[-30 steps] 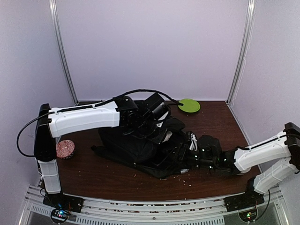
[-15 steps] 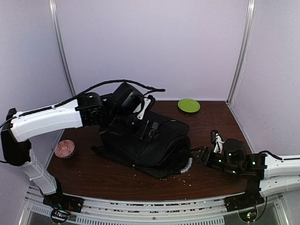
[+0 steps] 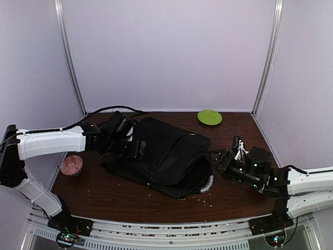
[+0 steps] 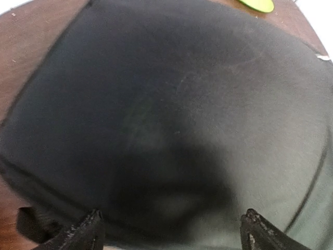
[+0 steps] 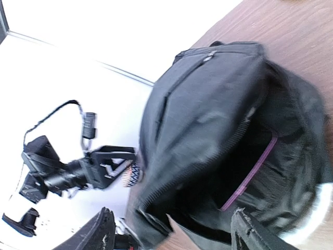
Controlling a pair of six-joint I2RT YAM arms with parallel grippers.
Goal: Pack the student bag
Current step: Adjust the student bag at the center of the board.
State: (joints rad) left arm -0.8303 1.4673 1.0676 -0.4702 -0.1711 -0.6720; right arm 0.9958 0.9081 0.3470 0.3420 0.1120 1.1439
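Observation:
The student bag, a large soft black backpack, lies on its side in the middle of the brown table. Its open mouth faces right and shows a dark inside with a purple strip. My left gripper hovers open over the bag's left end. In the left wrist view black fabric fills the frame beyond the empty left gripper. My right gripper stands open just right of the mouth, apart from it. Nothing lies within the right gripper.
A green plate sits at the back right of the table. A patterned bowl stands at the left edge, near the left arm. Crumbs lie in front of the bag, and something white shows at the mouth's lower rim.
The left gripper opened, let go of the bag's top and drew back left and lower; the bag settled flatter. The right gripper pulled out of the mouth to the right.

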